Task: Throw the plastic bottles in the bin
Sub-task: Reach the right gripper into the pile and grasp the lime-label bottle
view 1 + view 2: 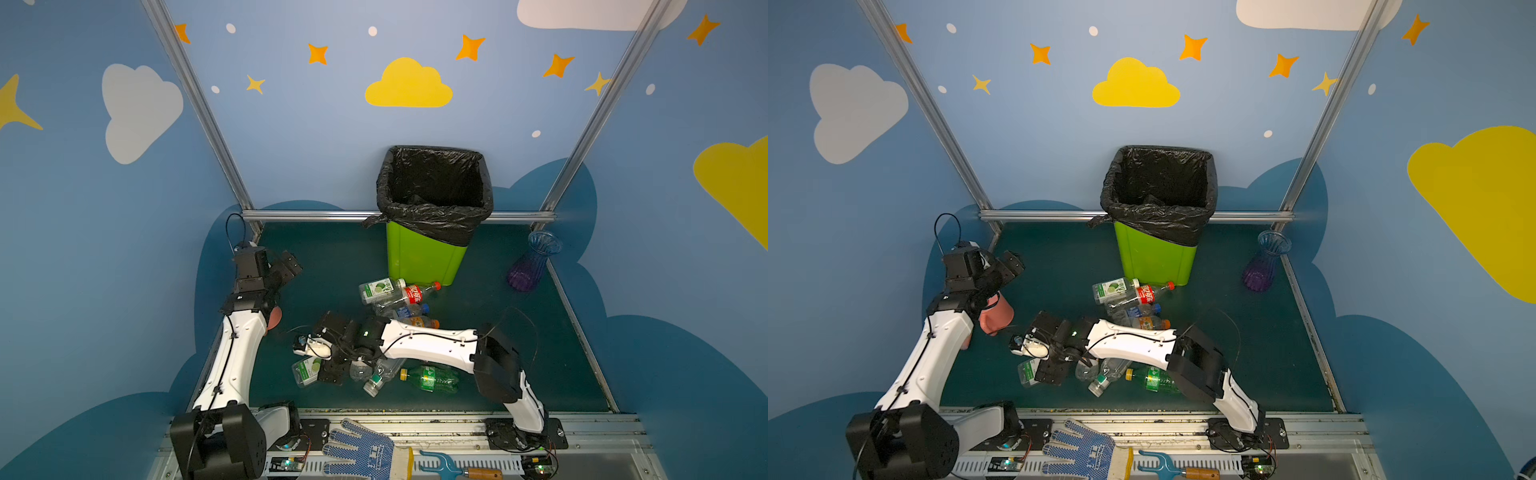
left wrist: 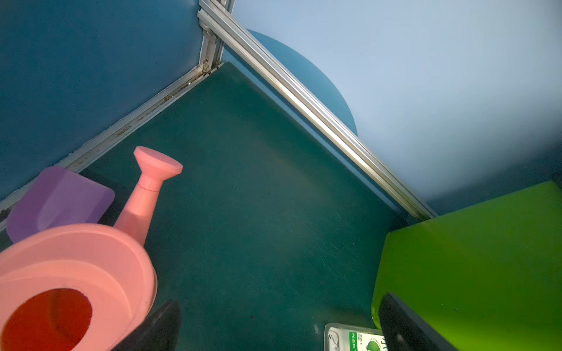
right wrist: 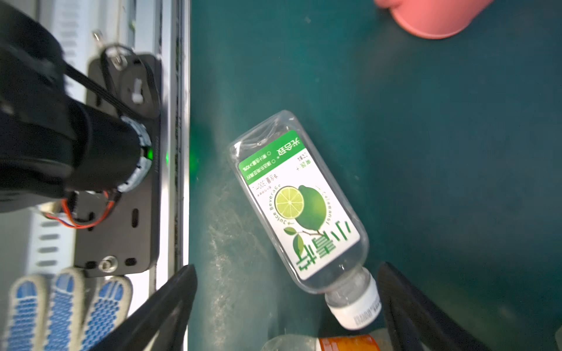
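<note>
The lime-green bin (image 1: 419, 257) with a black bag over its rim stands at the back middle in both top views. Several plastic bottles lie in front of it, among them a red-labelled one (image 1: 415, 293). More lie near the front, including a green bottle (image 1: 434, 379). My right gripper (image 3: 286, 307) reaches across to the left and hangs open over a clear lime-label bottle (image 3: 299, 203). That bottle's white cap (image 3: 355, 307) lies between the fingers, untouched. My left gripper (image 2: 279, 328) is raised at the back left (image 1: 286, 266), open and empty.
A pink watering can (image 2: 76, 267) and a purple scoop (image 2: 57, 200) sit by the left wall. A ribbed blue-purple vase (image 1: 534, 262) stands at the back right. A blue-dotted glove (image 1: 361, 451) and a blue hand rake (image 1: 444, 465) lie on the front rail.
</note>
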{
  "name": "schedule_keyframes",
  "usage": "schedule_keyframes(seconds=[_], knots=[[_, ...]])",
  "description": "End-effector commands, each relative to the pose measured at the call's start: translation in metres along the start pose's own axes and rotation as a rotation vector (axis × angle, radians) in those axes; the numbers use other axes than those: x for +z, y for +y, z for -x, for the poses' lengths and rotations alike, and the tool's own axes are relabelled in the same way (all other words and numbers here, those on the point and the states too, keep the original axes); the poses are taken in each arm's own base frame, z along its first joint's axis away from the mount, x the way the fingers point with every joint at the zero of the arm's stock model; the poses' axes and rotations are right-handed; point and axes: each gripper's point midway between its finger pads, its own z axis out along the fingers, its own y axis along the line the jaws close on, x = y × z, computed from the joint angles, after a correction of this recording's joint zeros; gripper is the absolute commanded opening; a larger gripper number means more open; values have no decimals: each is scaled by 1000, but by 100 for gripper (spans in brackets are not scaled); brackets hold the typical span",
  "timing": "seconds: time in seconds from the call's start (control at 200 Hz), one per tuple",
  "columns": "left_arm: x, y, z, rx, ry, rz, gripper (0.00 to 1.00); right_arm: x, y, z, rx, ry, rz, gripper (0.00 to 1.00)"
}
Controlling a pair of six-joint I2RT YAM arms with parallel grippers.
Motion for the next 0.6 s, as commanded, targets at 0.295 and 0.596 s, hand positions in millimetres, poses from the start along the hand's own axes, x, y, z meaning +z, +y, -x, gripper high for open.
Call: schedule_keyframes(seconds=[0.295, 0.596], knots=[[-3, -1, -1, 3, 14, -10, 100, 42, -18, -5, -284, 146, -134, 94], [-1, 0, -6, 7, 39, -15, 100, 64, -16, -2, -405, 136, -57, 94]])
